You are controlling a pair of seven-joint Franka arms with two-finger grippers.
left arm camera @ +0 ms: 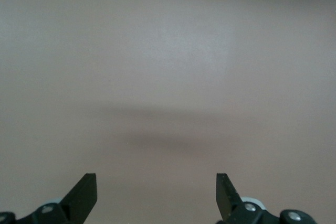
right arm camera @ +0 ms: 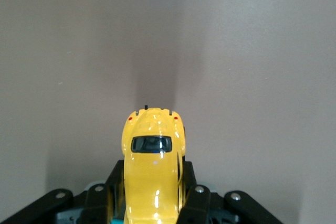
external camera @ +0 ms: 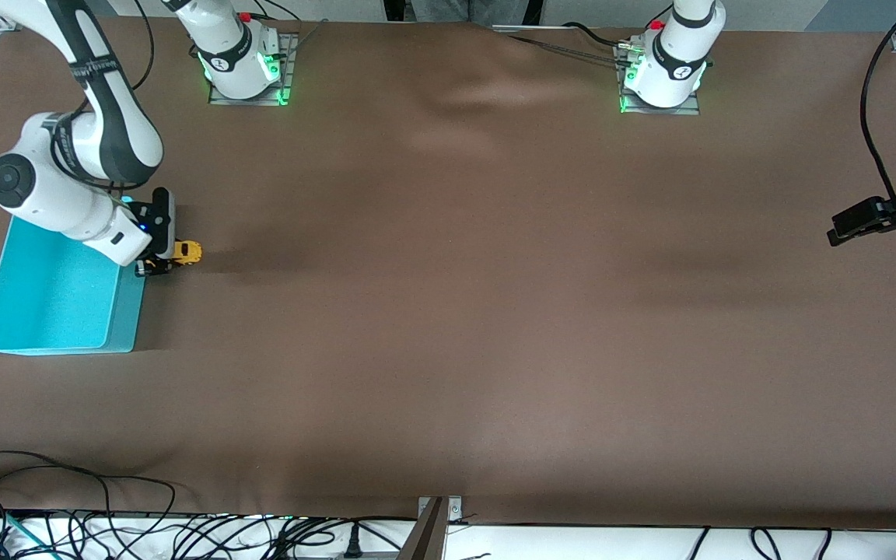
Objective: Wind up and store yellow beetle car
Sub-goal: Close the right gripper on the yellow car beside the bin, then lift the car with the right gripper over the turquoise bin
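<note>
The yellow beetle car (external camera: 186, 252) (right arm camera: 153, 166) sits low over the brown table, just beside the turquoise bin (external camera: 51, 299) at the right arm's end. My right gripper (external camera: 159, 263) (right arm camera: 152, 195) is shut on the car's sides, with black fingers (right arm camera: 102, 195) pressed against the body. The car's rounded end with two small red lights sticks out past the fingertips. My left gripper (external camera: 856, 222) (left arm camera: 156, 192) waits open at the left arm's end of the table, above bare cloth, with nothing between its fingers.
The turquoise bin stands open right next to the held car, partly covered by the right arm. Cables (external camera: 106, 529) lie along the table edge nearest the front camera. Both arm bases (external camera: 242, 66) (external camera: 662, 70) stand on the table's edge farthest from that camera.
</note>
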